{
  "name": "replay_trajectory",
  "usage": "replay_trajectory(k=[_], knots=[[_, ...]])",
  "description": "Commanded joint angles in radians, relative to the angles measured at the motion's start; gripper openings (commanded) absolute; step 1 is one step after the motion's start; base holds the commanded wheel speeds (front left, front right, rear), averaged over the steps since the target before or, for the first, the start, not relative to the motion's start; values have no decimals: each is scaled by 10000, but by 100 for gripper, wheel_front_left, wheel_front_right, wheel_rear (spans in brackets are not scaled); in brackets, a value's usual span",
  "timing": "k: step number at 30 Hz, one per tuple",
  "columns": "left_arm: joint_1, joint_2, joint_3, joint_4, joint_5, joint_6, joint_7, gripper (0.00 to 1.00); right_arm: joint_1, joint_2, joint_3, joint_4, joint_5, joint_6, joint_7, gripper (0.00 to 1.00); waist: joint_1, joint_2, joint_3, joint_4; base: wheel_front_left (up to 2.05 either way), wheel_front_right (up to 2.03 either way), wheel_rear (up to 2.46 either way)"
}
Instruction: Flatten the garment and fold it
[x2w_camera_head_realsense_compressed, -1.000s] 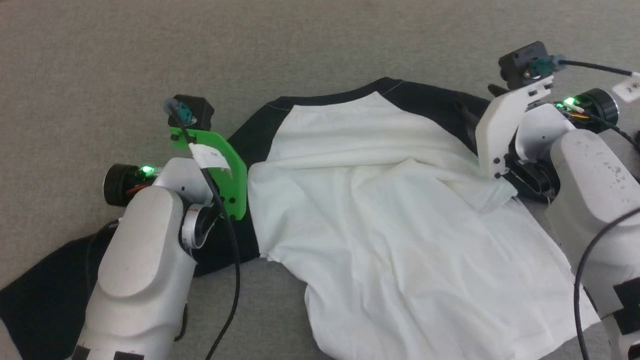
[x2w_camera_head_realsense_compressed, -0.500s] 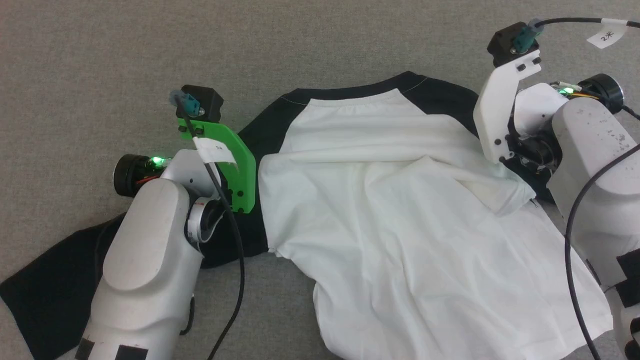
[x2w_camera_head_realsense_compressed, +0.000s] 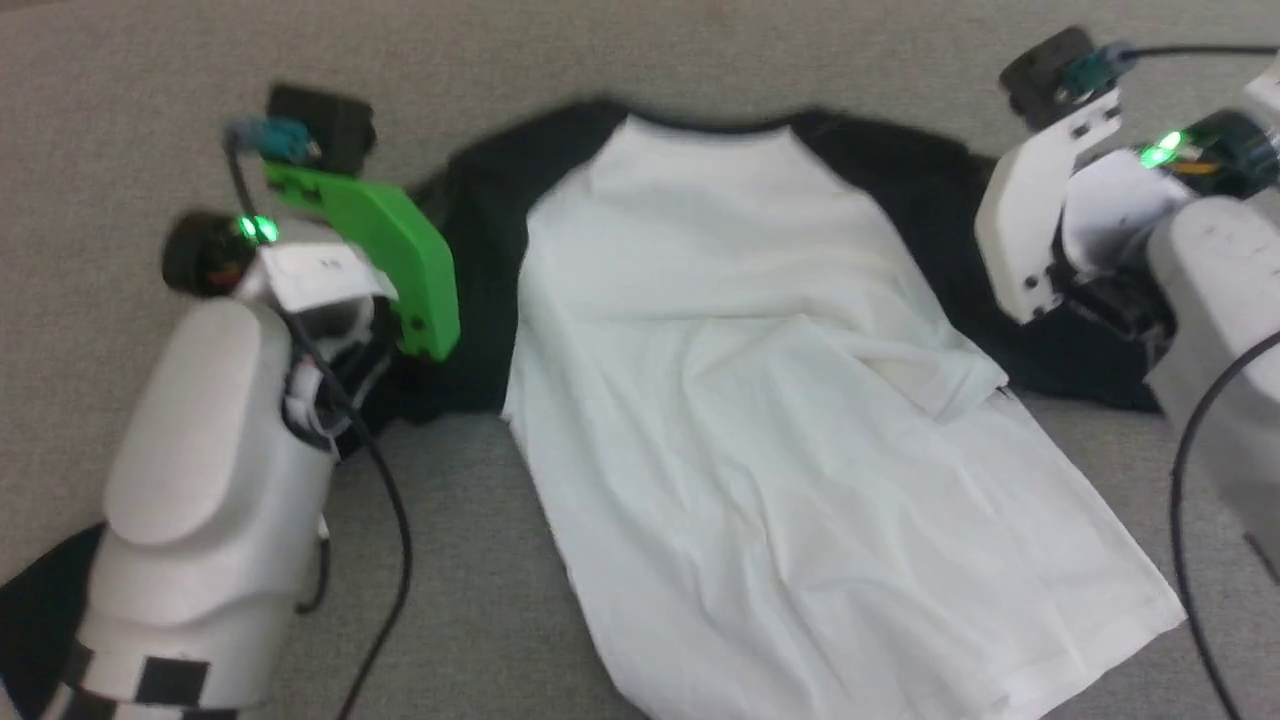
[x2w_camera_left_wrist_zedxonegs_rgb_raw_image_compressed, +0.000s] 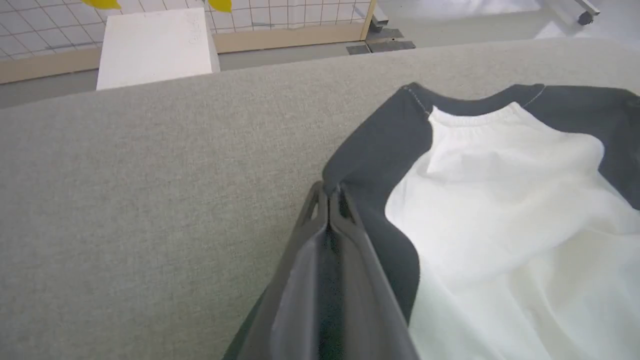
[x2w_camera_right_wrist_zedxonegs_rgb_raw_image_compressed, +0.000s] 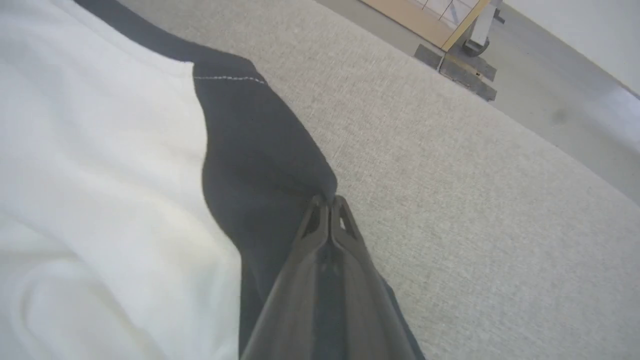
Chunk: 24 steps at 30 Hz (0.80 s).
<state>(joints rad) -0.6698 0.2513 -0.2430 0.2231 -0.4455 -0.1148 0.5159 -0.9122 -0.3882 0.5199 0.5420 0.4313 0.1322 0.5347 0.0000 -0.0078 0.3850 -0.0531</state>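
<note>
Head view: the shirt (x2w_camera_head_realsense_compressed: 760, 400) lies only partly on the grey table (x2w_camera_head_realsense_compressed: 700, 60), shoulders held up, collar at 12 o'clock, with a loose fold at 3 o'clock. Left wrist view: the left gripper (x2w_camera_left_wrist_zedxonegs_rgb_raw_image_compressed: 330, 192), jaws closed, pinches the black shoulder edge. Right wrist view: the right gripper (x2w_camera_right_wrist_zedxonegs_rgb_raw_image_compressed: 327, 202) pinches its side likewise; I think both should pull outward evenly and low.

garment (x2w_camera_head_realsense_compressed: 780, 450) hem cropped, sleeve behind left arm (x2w_camera_head_realsense_compressed: 210, 480)

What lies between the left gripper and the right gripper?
The garment: its white body and black shoulders span that stretch, seen in the head view. The left gripper and right gripper each pinch a black edge.
</note>
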Motion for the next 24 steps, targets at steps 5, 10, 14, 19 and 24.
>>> replay_trajectory(k=[5, 10, 14, 19, 24], knots=[[-1573, 561, 46, -934, -168, -104, -104, 0, -1150, -888, 40, -974, 246, -15, 316, 0, 0, 75, 100, -382, 0, 0, 0], [-3245, 538, 477, -886, -107, 214, -312, 0, -2445, -1248, -446, -1308, 32, -15, 466, 0, 0, 75, 640, -612, 0, 0, 0], [-4724, 498, 700, -536, 273, 580, -792, 0, -3650, -1328, -995, -1219, -441, -15, 327, 0, 0, 75, 1195, -776, 0, 0, 0], [-6551, 518, 862, -18, 887, 1006, -1636, 0, -5119, -1089, -2057, -992, -1385, -15, -269, 0, 0, 75, 1851, -999, 0, 0, 0], [-8126, 373, 1320, 471, 1111, 1497, -2976, 0, -6289, -589, -3332, -737, -2538, -15, -1349, 0, 0, 75, 2303, -1257, 0, 0, 0]])
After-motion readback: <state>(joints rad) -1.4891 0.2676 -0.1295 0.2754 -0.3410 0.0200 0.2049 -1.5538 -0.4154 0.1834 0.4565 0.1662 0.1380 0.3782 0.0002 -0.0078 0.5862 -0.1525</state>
